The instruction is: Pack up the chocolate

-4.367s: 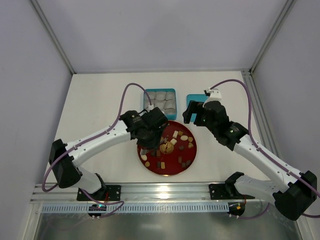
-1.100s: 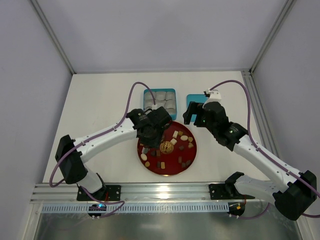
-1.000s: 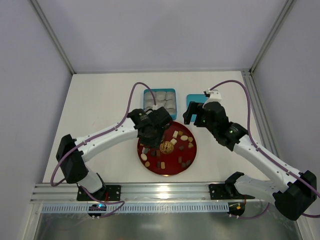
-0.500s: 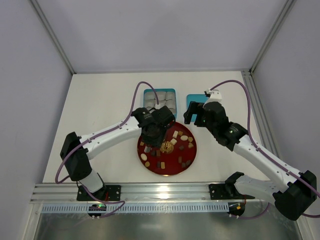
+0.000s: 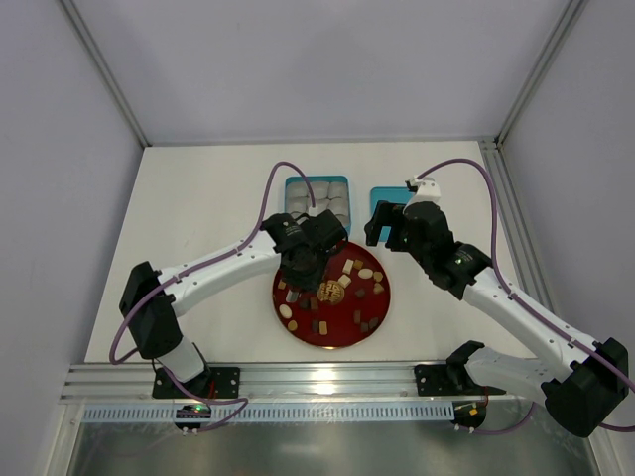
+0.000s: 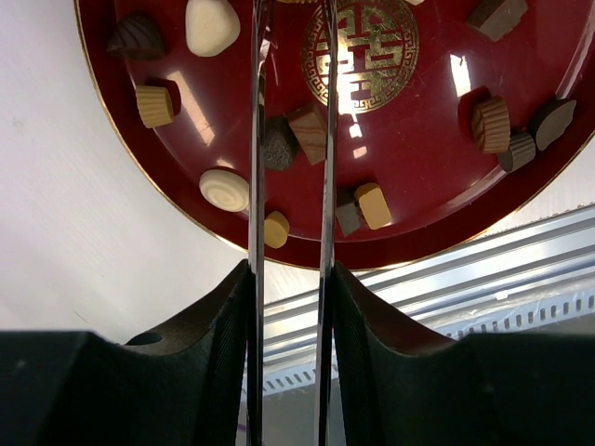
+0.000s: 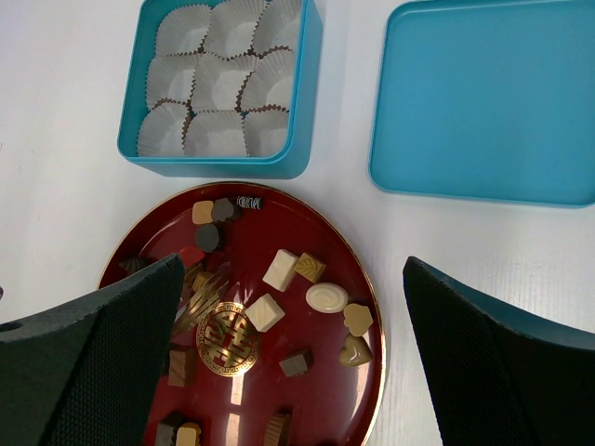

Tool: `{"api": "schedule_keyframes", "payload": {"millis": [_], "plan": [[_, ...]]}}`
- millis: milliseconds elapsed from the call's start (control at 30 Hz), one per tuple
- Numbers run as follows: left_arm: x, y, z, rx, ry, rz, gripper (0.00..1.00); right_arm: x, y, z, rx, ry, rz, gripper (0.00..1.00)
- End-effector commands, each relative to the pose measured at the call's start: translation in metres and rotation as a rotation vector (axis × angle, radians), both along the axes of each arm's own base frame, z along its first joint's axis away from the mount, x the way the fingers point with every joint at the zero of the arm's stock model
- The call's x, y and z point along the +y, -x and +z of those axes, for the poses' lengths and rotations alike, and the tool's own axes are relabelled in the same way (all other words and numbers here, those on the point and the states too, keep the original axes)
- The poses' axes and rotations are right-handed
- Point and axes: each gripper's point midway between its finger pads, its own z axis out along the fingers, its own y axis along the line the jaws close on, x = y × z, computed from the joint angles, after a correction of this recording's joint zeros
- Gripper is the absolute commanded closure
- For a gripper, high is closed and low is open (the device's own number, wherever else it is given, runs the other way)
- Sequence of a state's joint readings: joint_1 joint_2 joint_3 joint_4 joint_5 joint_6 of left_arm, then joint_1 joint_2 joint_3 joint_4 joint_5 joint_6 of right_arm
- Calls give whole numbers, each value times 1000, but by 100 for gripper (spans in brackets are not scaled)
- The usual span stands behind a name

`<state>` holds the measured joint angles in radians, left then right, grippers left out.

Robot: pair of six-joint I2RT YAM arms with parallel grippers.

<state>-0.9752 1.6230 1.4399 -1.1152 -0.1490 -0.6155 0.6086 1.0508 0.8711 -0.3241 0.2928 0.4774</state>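
Observation:
The chocolate (image 5: 362,273) is several small brown, tan and cream pieces scattered on a red plate (image 5: 337,342). My left gripper (image 5: 310,266) hovers over the plate's far-left part. In the left wrist view its two thin metal blades (image 6: 257,186) stand narrowly apart over the plate (image 6: 418,186), with a dark piece (image 6: 277,149) and a tan piece (image 6: 310,133) lying between them. The blade tips run off the top of that view. My right gripper (image 5: 382,223) is wide open and empty, high above the plate's far-right side (image 7: 293,269).
A teal box (image 5: 317,179) lined with white paper cups stands just beyond the plate, and also shows in the right wrist view (image 7: 223,167). Its teal lid (image 7: 483,102) lies flat to the right. The metal rail (image 5: 327,382) runs along the near edge.
My left gripper has come down a little over the same part of the plate. The right arm has barely moved.

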Motion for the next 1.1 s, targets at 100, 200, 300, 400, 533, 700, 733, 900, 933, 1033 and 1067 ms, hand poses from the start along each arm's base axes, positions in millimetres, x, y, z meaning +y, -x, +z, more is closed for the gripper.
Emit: {"api": "schedule_keyframes", "payload": {"millis": [100, 200, 300, 400, 533, 700, 733, 900, 933, 1033, 1067], "plan": [[-6, -7, 16, -49, 28, -20, 66, -2, -2, 13, -40, -22, -15, 0], [-4, -9, 20, -60, 26, -18, 66, -1, -1, 12, -36, -22, -13, 0], [-3, -10, 25, -70, 27, -18, 67, -1, -2, 13, -40, -24, -14, 0], [-1, -12, 28, -74, 32, -14, 67, -2, -1, 12, -36, -23, -15, 0], [2, -15, 34, -85, 37, -6, 67, -1, -1, 11, -34, -27, -13, 0], [6, -18, 42, -97, 48, 4, 68, -1, -2, 12, -37, -27, -13, 0], [8, -20, 43, -99, 49, 11, 68, -1, -2, 13, -38, -28, -14, 0], [11, -24, 52, -108, 73, 19, 68, 0, -2, 12, -35, -27, -11, 0], [11, -25, 53, -108, 77, 21, 68, 0, -2, 12, -36, -25, -11, 0], [13, -28, 58, -113, 88, 25, 68, -1, -1, 12, -35, -27, -11, 0], [14, -28, 58, -113, 90, 28, 68, 0, -1, 11, -34, -26, -11, 0]]}}
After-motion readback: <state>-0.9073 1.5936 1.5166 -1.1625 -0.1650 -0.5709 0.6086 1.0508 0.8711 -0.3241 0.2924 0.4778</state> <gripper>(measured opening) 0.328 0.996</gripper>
